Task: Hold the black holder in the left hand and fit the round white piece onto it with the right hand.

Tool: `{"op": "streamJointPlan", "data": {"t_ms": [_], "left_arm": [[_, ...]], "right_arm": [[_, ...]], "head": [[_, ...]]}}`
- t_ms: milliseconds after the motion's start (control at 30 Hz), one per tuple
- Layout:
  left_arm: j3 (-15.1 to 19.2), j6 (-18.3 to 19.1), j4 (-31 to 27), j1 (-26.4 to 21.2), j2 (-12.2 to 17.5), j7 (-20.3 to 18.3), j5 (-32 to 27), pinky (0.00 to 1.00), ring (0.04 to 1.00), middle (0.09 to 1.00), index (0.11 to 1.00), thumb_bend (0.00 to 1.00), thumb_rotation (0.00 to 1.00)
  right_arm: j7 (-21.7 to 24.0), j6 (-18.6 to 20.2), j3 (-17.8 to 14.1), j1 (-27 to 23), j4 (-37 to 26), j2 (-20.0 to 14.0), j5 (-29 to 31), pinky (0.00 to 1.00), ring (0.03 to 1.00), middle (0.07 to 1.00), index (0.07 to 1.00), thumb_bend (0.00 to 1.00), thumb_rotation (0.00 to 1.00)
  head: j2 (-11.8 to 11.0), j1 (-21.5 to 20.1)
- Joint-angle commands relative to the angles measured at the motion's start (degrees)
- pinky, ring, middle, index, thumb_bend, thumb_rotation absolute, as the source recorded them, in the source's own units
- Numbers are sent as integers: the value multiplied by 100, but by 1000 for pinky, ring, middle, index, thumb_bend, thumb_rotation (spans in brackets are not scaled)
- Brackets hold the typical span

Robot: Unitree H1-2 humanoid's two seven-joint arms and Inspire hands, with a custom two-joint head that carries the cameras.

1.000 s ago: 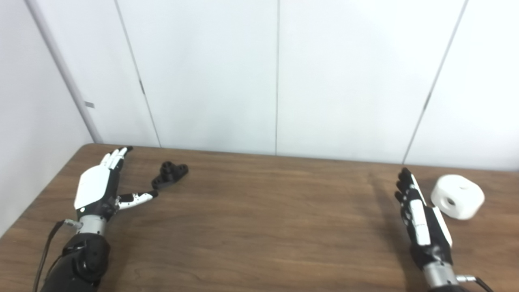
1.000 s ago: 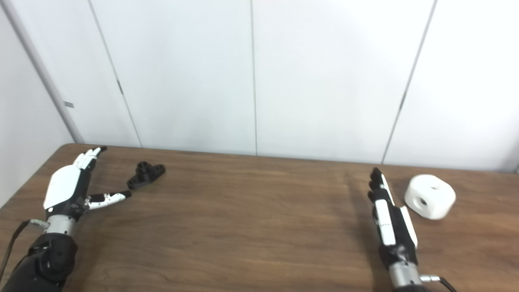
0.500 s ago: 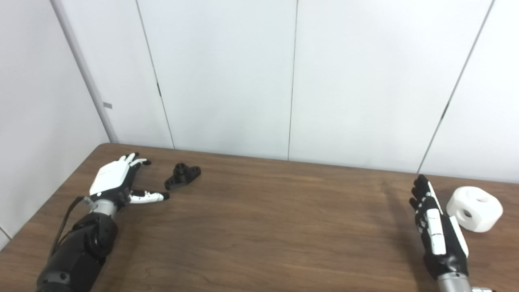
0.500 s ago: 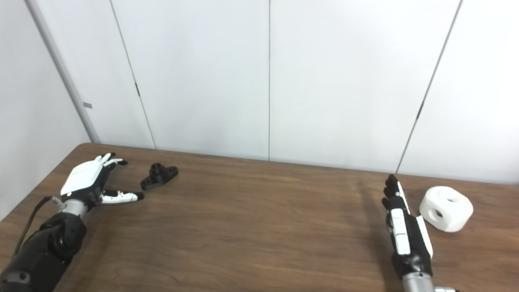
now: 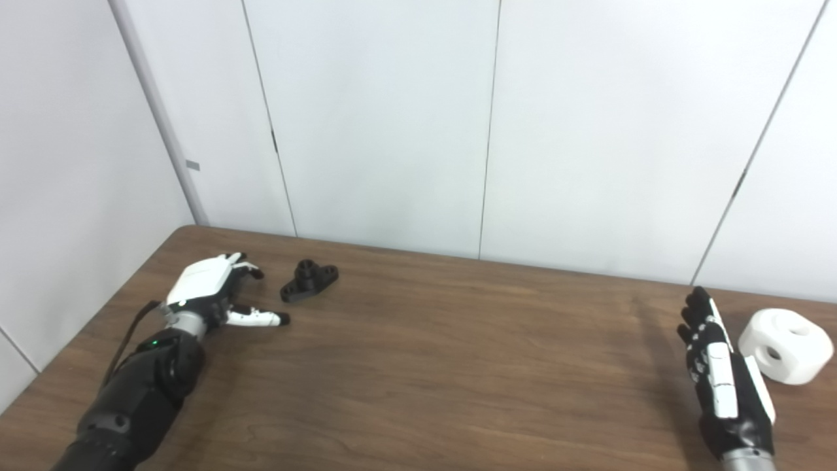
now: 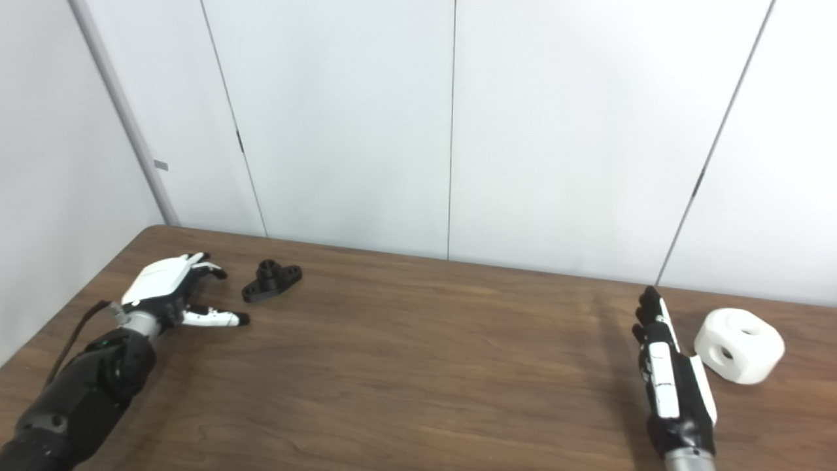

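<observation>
1. At the left of the frame, your left hand (image 5: 208,292) sits low over the wooden table (image 5: 418,366) with its fingers spread and curled a little and the thumb stuck out toward the middle. It holds nothing. You can't tell from these views whether it rests on the wood or hangs just above it.

2. Just right of that hand, near the table's back edge, lies the black holder (image 5: 309,280). It is a small, flat-based piece with a short round boss standing up from its middle and a lug to each side, set at a slant. It is near the fingertips but apart from them.

3. Risk here: the holder looks small and low, so a closing hand may well push it along the wood instead of lifting it, or pinch one lug and let it twist. If you cover the boss with your grip, nothing will be left free for the white piece to seat on.

4. At the lower right, your right hand (image 6: 673,386) stands edge-on, fingers straight and close together, empty.

5. Just right of it, apart from it, sits the round white piece (image 6: 739,345): a chunky, drum-like block with a hole in its side and another opening on top.

6. Risk here: its rounded sides could let it roll or skid toward the frame's right edge if you nudge it. Grip across the wrong faces and you may block the hole that has to meet the boss.
</observation>
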Motion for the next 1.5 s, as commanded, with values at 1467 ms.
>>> {"op": "streamJointPlan", "data": {"t_ms": [1467], "left_arm": [[-624, -403, 582, -923, -250, 140, -65, 1000, 1000, 955, 764, 1000, 528]], "right_arm": [[-109, 91, 44, 338, 4, 161, -85, 1000, 1000, 1000, 1000, 410, 1000]], "head": [[73, -201]]}}
